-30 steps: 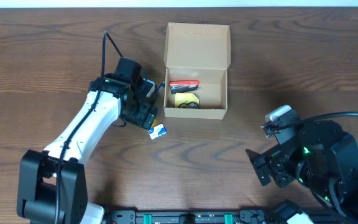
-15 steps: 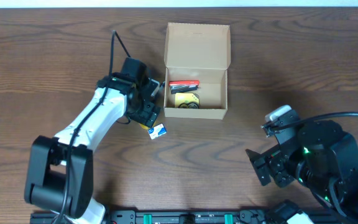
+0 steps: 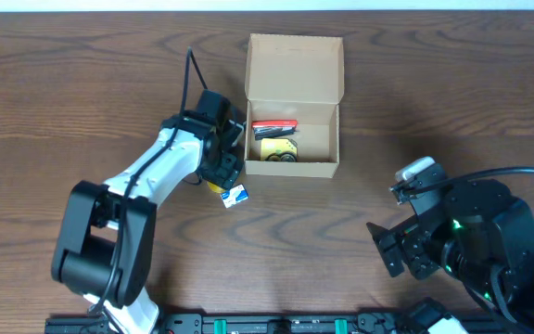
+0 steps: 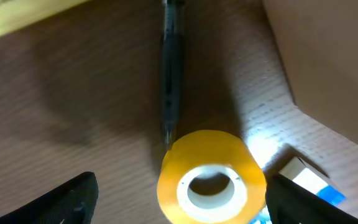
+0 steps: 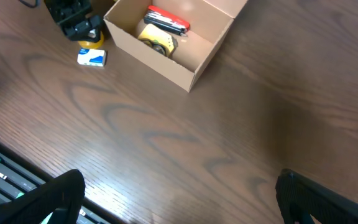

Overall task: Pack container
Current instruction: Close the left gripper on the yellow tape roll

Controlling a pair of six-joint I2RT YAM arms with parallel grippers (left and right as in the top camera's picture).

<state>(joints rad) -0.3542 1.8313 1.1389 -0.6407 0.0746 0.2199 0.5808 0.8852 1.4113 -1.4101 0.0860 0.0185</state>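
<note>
The tan cardboard container (image 3: pixel 293 139) stands open at the back middle of the table, flap lid up, holding a red-and-black item and a yellow item; it also shows in the right wrist view (image 5: pixel 173 37). My left gripper (image 3: pixel 222 167) is open just left of the box front. In the left wrist view a yellow tape roll (image 4: pixel 211 179) sits between its open fingers (image 4: pixel 182 202), not gripped. A dark pen (image 4: pixel 170 68) lies beyond the roll. A small blue-and-white item (image 3: pixel 235 195) lies beside it. My right gripper (image 5: pixel 179 199) is open and empty over bare table at the front right.
The box wall (image 4: pixel 328 56) stands close on the right of the left gripper. A yellow object (image 4: pixel 23 12) lies at the top left of the left wrist view. The table's front edge and rail (image 5: pixel 5 177) are near the right gripper.
My left arm has shifted right and toward the box, bringing the gripper closer to the box's front left corner. The right arm has not moved.
</note>
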